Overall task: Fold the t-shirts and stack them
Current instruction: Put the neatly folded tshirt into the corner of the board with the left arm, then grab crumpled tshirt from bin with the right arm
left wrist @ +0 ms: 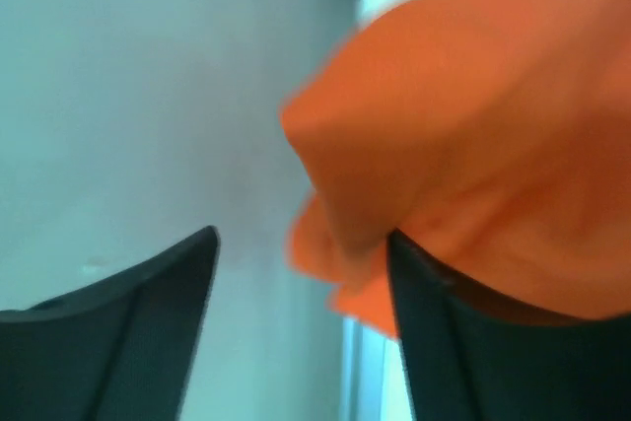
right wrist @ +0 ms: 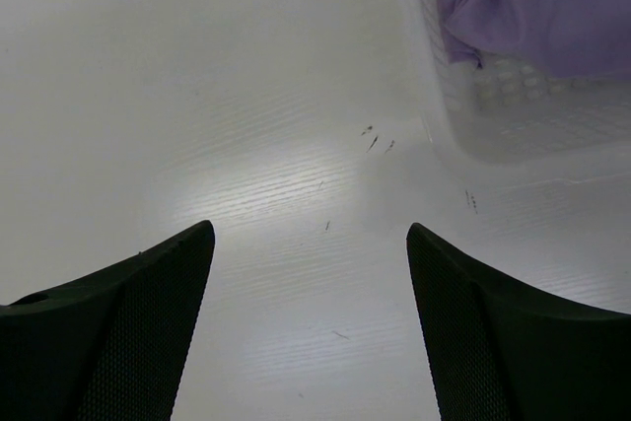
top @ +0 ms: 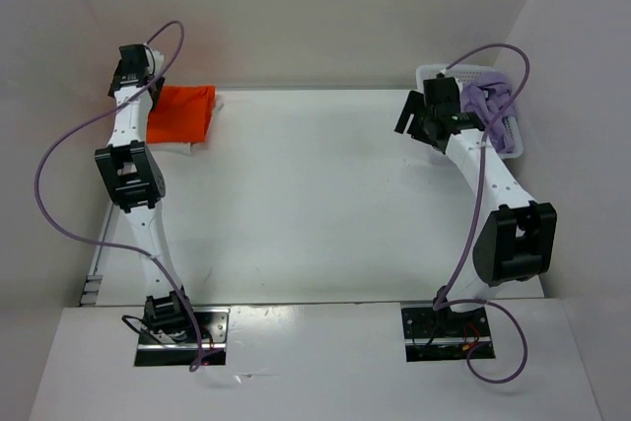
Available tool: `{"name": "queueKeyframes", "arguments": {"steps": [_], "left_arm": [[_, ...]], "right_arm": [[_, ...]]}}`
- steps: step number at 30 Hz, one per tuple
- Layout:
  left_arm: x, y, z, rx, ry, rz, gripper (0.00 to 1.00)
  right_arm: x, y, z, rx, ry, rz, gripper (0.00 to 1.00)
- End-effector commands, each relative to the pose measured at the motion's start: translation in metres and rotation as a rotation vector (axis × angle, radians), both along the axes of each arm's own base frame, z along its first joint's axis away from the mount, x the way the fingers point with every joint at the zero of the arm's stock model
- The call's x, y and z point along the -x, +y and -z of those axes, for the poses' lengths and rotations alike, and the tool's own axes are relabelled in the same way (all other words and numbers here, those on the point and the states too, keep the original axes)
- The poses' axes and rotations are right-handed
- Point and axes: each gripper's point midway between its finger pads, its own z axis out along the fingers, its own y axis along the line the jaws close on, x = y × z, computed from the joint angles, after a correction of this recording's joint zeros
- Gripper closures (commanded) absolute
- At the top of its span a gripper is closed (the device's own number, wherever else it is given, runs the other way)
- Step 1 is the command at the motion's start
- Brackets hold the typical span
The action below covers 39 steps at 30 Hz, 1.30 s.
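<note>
The orange t-shirt [top: 181,112] lies folded at the table's far left, on top of the cream-white t-shirt [top: 219,103], of which only edges show. My left gripper [top: 132,70] is open at the orange shirt's far left corner, near the wall. In the left wrist view the blurred orange cloth [left wrist: 473,135] lies over the right finger [left wrist: 463,342], and nothing is between the jaws of the left gripper [left wrist: 301,239]. The lavender t-shirt [top: 491,103] is bunched in the white basket [top: 434,72] at the far right. My right gripper [top: 417,117] is open and empty just left of the basket, above the bare table [right wrist: 311,229].
The white perforated basket [right wrist: 513,105] with lavender cloth [right wrist: 542,7] is at the upper right of the right wrist view. White walls enclose the table at the back and on both sides. Purple cables loop off both arms.
</note>
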Motion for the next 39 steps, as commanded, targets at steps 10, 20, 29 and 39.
{"name": "queueKeyframes", "arguments": {"steps": [10, 20, 29, 39], "left_arm": [[0.028, -0.114, -0.146, 0.510, -0.277, 0.251, 0.00], [0.102, -0.215, -0.053, 0.690, -0.029, 0.373, 0.00], [0.107, -0.236, -0.038, 0.690, 0.031, 0.402, 0.00], [0.107, -0.235, -0.039, 0.633, 0.041, 0.399, 0.00]], "right_arm": [[-0.050, -0.166, -0.050, 0.243, 0.043, 0.512, 0.00], [-0.093, -0.205, 0.060, 0.119, 0.331, 0.445, 0.00], [-0.088, -0.192, 0.099, 0.009, 0.404, 0.350, 0.05], [-0.080, -0.193, 0.099, 0.002, 0.419, 0.345, 1.00]]}}
